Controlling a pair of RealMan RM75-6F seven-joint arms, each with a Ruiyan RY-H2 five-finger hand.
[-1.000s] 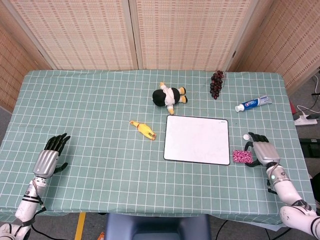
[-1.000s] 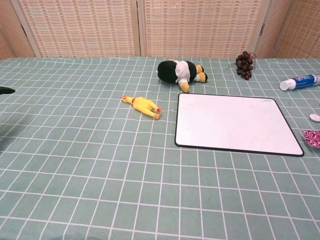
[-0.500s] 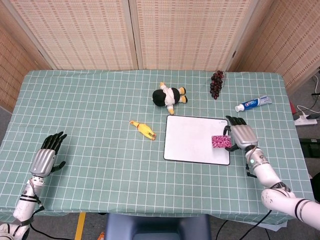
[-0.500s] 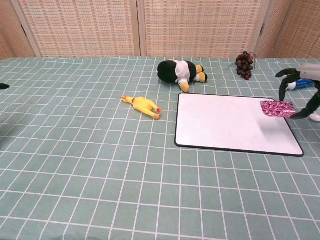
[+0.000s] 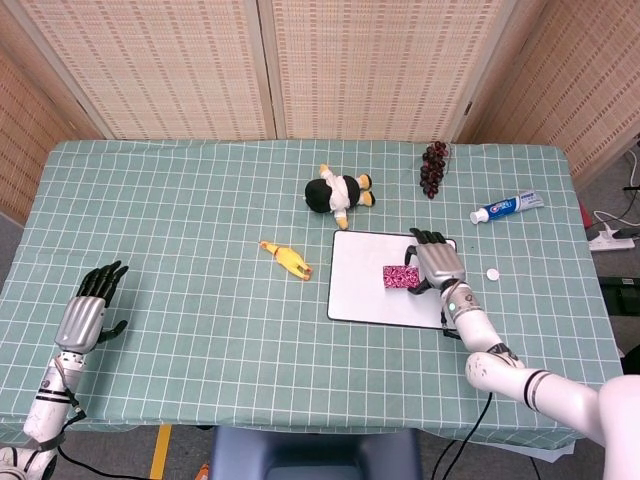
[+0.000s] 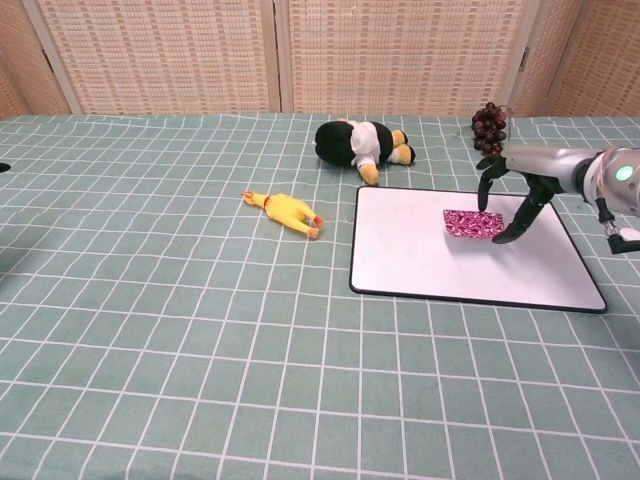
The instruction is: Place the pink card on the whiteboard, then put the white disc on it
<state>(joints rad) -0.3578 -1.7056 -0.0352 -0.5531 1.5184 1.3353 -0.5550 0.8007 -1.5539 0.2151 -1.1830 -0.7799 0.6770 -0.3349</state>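
The first step is in hand: the right hand (image 5: 436,267) holds the pink card (image 5: 401,276) by its right edge, pinched between thumb and fingers, over the right half of the whiteboard (image 5: 360,285). In the chest view the card (image 6: 472,223) casts a faint shadow on the board below it, so it appears to hang just above the surface rather than lie on it, though the gap is hard to judge.

The white disc (image 5: 492,273) lies on the tabletop (image 5: 200,200) just to the right of the whiteboard, apart from its edge and untouched. The left hand (image 5: 88,312) rests far to the left of the whiteboard, fingers spread and holding nothing.

Other things sit around the whiteboard: a plush penguin (image 5: 340,190) just beyond its far edge, a yellow rubber chicken (image 5: 286,260) to its left, a bunch of dark grapes (image 5: 434,167) and a toothpaste tube (image 5: 506,208) beyond its far right corner.

The next move, as I judge it, is to lower the card flat onto the board and let the fingers go without dragging it. The hand must then travel right, past the board's edge, to the disc. That disc is small and flat, so picking it up likely calls for a careful fingertip pinch, and it must be set squarely on the card.
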